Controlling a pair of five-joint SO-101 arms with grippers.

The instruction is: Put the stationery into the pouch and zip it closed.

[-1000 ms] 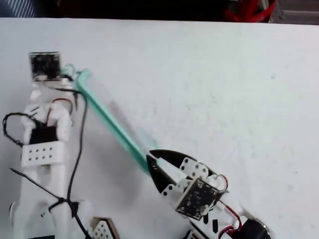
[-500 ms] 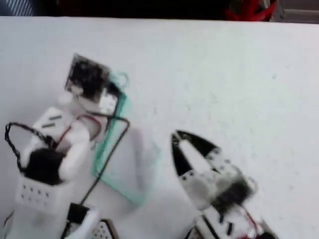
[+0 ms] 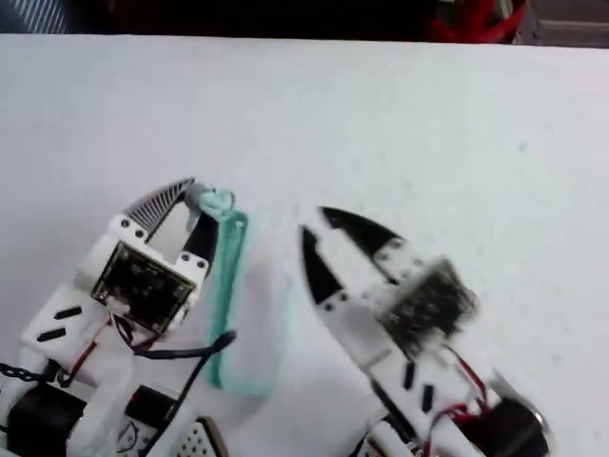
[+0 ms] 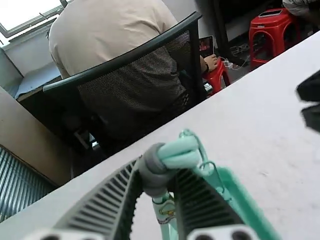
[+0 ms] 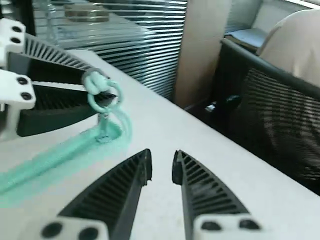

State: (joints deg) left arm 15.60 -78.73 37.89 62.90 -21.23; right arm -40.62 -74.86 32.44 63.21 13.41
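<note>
The pouch (image 3: 255, 328) is see-through with a teal zip edge (image 3: 226, 286) and lies on the white table (image 3: 428, 124) between the two arms. My left gripper (image 3: 197, 200) is shut on the teal zipper pull (image 3: 215, 200) at the pouch's far end. The left wrist view shows the ribbed fingers (image 4: 200, 200) pinching that pull (image 4: 172, 152). My right gripper (image 3: 317, 233) stands open just right of the pouch, holding nothing. In the right wrist view its own gripper (image 5: 161, 159) faces the left gripper (image 5: 100, 86), the pull ring (image 5: 96, 102) and the zip edge (image 5: 50, 160).
The table's far edge runs along the top of the high view, with dark floor and something red (image 3: 471, 21) behind it. A black mesh chair (image 4: 135, 85) and red stools (image 4: 270, 25) stand beyond that edge. White tabletop stretches to the right and far side.
The right gripper let go of the pouch's near end and swung up and right. The left arm swung right with the pull, and the pouch dropped from a taut diagonal to lie flat.
</note>
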